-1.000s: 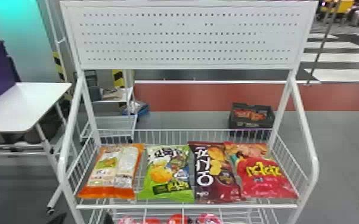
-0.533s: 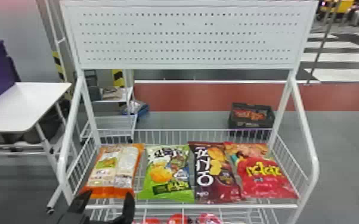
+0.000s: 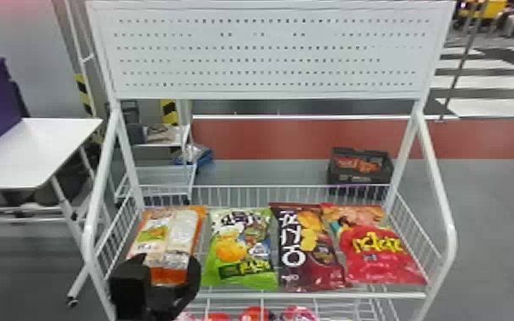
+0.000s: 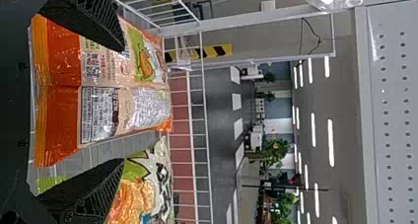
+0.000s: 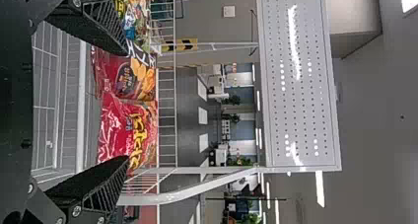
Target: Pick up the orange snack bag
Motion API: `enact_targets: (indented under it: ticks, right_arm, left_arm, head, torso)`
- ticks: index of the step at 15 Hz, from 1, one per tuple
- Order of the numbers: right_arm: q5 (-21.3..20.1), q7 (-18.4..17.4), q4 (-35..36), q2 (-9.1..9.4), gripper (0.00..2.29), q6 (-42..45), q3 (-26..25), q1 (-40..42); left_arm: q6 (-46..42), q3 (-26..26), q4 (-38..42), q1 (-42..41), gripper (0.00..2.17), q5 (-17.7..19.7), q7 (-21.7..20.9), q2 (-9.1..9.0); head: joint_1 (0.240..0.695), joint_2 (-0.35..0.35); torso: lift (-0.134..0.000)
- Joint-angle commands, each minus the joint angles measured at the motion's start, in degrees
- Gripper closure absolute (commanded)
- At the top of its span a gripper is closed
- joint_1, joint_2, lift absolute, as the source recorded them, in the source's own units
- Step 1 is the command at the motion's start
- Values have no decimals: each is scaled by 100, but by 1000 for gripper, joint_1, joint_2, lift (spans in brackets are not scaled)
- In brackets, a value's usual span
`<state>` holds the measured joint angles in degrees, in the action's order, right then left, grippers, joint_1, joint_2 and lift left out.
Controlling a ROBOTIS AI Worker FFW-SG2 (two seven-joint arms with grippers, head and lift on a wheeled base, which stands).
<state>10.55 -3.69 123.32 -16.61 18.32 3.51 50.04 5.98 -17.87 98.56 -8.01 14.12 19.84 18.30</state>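
I'm hovering my black 2-finger L gripper (image 3: 163, 264), released, nr the orange-and-white plastic snack bag (image 3: 170, 241) in the white wire basket (image 3: 311, 295); black 2-finger R gripper (image 5: 126, 105) is hanging open.

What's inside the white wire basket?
An orange snack bag, a green one, a maroon one and a red one, side by side. In the head view, the left gripper's fingers hide part of the orange bag; whatever lies under the bags is covered.
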Motion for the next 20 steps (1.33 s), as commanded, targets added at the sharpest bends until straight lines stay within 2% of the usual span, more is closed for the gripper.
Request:
enact_targets:
  ticks: [1,4,9,10,14,15,17,20]
  right_arm:
    - [9,0,-1,0,144,0,-9,-3]
    - [26,0,-19,-9,144,0,-9,-11]
    - [35,0,-81,-18,144,-17,-9,-64]
    - [44,0,-81,-18,144,-17,-9,-73]
    - [35,0,-81,-18,144,-53,-9,-108]
    - [35,0,-81,-27,144,-53,-9,-108]
    - [44,0,-81,-44,144,-53,-9,-108]
    - [44,0,-63,-44,144,-35,-9,-99]
  left_arm:
    - [207,-42,-302,326,90,109,-7,-37]
    - [365,-33,-628,607,90,126,-24,-107]
    - [505,55,-918,818,103,276,-60,-116]
    - [505,64,-953,827,161,293,-95,-116]
    - [646,55,-962,827,721,355,-86,-125]
    - [646,64,-962,810,991,372,-42,-116]
    - [628,82,-909,722,1349,372,11,-116]
    - [646,90,-751,625,1352,399,28,-90]
  head:
    - [499,0]
    - [499,0]
    - [499,0]
    - [499,0]
    - [499,0]
    - [499,0]
    - [499,0]
    - [499,0]
  torso:
    - [0]
    - [0]
    - [0]
    - [0]
    - [0]
    - [0]
    - [0]
    - [0]
